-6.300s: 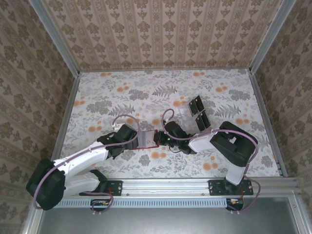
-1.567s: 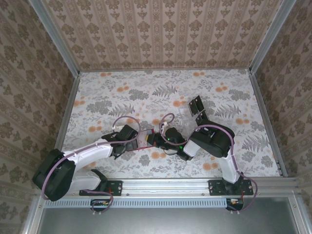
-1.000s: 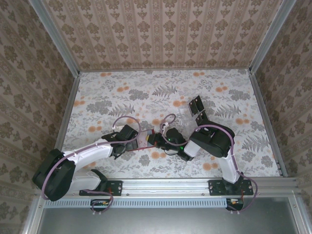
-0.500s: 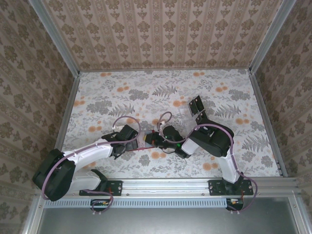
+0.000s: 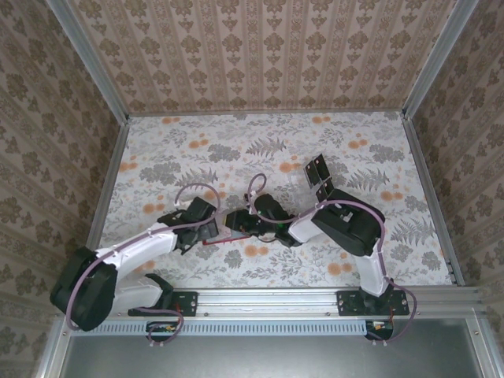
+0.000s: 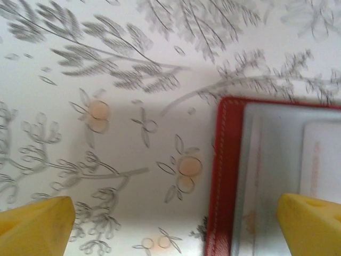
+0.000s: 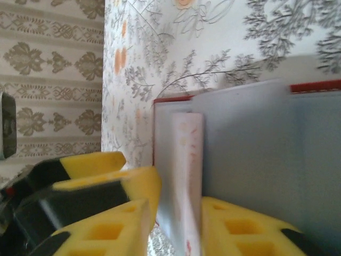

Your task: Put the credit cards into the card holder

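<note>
The small red folding card holder (image 6: 226, 176) lies open on the flowered worktop (image 6: 133, 64), at 3 o'clock from the left fingers (image 6: 37, 224), which stand wide apart. A thin pale pinkish credit card (image 7: 186, 170) sits edge-on between the right fingers (image 7: 240, 229), long axis pointing to 12 o'clock into the grey pocket; whether they pinch it, I cannot tell.

The top external camera looks down from above the table (image 5: 236, 150) at its 6 o'clock edge, facing 12, taking it all in. Both wrist cameras sit very close, sharing the red card holder (image 6: 225, 170).
</note>
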### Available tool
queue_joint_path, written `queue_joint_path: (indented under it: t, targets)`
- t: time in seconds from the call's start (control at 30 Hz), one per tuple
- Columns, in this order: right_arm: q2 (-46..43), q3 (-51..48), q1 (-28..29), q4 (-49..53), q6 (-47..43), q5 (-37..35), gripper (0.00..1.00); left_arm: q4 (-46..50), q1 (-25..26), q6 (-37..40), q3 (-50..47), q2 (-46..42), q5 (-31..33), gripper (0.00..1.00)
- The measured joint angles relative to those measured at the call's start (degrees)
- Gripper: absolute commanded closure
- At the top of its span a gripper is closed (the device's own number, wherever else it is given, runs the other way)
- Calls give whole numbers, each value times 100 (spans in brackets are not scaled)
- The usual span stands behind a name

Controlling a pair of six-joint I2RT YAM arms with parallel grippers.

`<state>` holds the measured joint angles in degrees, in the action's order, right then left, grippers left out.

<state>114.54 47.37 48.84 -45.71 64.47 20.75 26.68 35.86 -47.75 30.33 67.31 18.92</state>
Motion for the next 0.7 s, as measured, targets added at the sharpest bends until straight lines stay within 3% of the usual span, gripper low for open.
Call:
queue_joint_path:
  t: [0.23, 0.5, 0.7]
  targets:
    - [-647, 367, -142, 2074, -914, -13, 52, 197, -479, 0, 83, -343, -55, 0]
    - [-831, 1283, -162, 4013, -1917, -299, 83, 393, -640, -83, 37, -341, -70, 0]
    - [-588, 1845, -155, 4671, -2284, -389, 92, 474, -699, -245, -79, -330, -68, 0]
